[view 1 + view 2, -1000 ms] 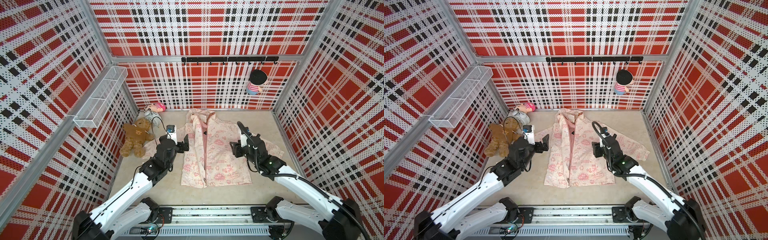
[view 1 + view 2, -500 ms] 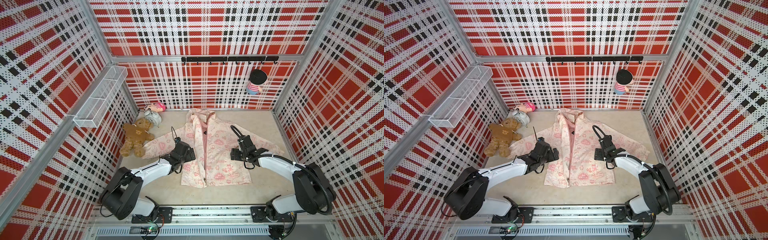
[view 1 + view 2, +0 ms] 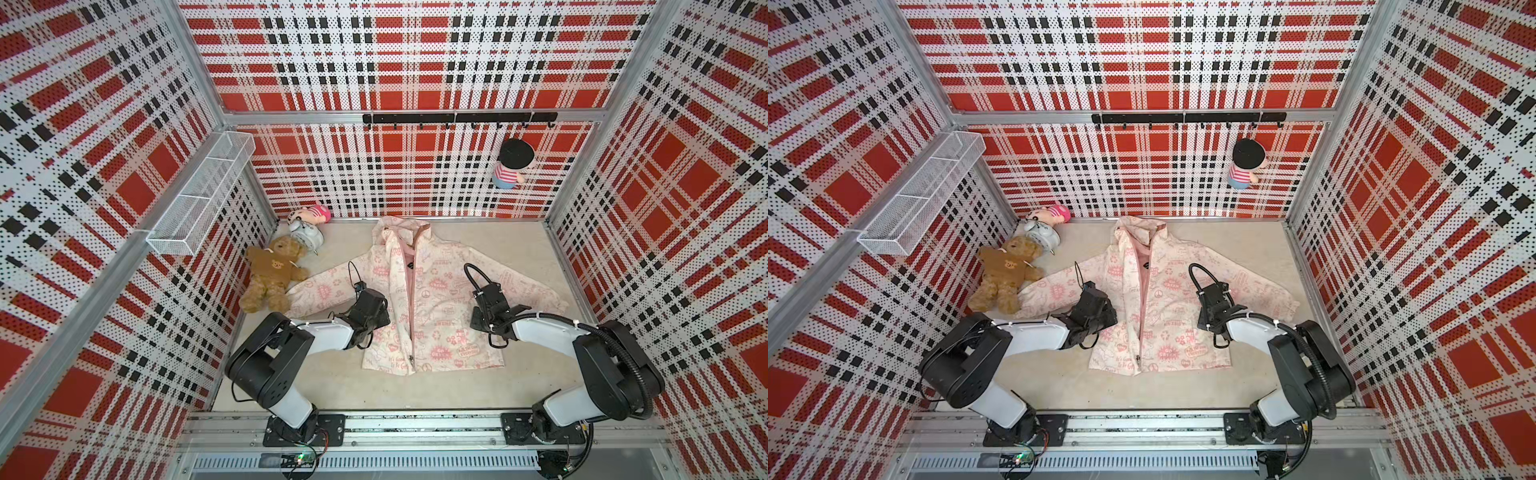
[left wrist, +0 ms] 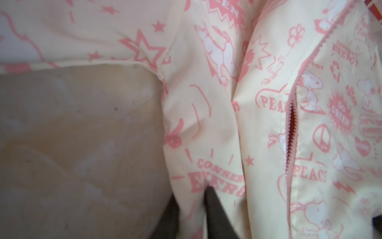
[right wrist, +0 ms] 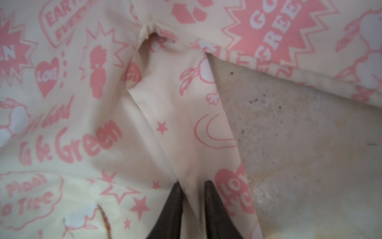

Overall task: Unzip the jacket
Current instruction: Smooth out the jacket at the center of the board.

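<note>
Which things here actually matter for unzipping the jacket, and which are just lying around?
Part of the job: jacket, its pink zipper, left gripper and right gripper, each pinching jacket fabric.

Just lying about: teddy bear, alarm clock, pink plush toy, hanging doll, wire basket.

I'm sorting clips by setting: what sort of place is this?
Likely a staged robot test booth, not a home: red plaid perforated wall panels, white-and-black robot arms bolted to an aluminium rail.

cream jacket (image 3: pixel 440 307) with pink prints; brown teddy bear (image 3: pixel 272 272); red-black-white plaid walls (image 3: pixel 374 62).
</note>
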Motion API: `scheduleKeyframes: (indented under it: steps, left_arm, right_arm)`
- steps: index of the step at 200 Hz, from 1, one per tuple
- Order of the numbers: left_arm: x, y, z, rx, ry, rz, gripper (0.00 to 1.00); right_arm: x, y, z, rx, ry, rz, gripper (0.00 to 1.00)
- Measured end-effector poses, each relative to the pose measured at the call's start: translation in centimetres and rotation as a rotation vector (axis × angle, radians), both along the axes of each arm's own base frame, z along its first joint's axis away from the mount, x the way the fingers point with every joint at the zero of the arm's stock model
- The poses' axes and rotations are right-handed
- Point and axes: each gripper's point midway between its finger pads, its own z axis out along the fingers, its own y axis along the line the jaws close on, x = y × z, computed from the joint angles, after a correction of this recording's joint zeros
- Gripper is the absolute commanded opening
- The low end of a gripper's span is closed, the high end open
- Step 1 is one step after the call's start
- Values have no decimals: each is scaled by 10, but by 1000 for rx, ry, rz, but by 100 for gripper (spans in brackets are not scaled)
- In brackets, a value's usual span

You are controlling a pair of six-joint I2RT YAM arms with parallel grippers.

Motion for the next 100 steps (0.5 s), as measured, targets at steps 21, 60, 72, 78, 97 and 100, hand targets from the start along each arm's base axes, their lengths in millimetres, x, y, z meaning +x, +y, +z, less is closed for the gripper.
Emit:
scheduleKeyframes:
  steps: [21,60,72,78,97,100]
  left_arm:
    - [-7,-1,-2,-20,10,6,0]
    - [-41,8,1,-31,48,4,0]
    - [-55,15,2,-23,74,11,0]
    - [-63,19,3,-15,88,13,13]
    - [-77,30,16,5,97,30,58]
    - [-78,32,18,9,94,33,62]
  right_arm:
    - [-16,-8,1,6,8,-29,14]
    - [-50,-26,10,6,38,-85,33]
    - [-55,-30,21,14,22,-102,47]
    - [-56,-32,28,18,11,-109,54]
    - [-54,-32,56,39,-52,-98,69]
    - [-53,-31,63,41,-65,-91,71]
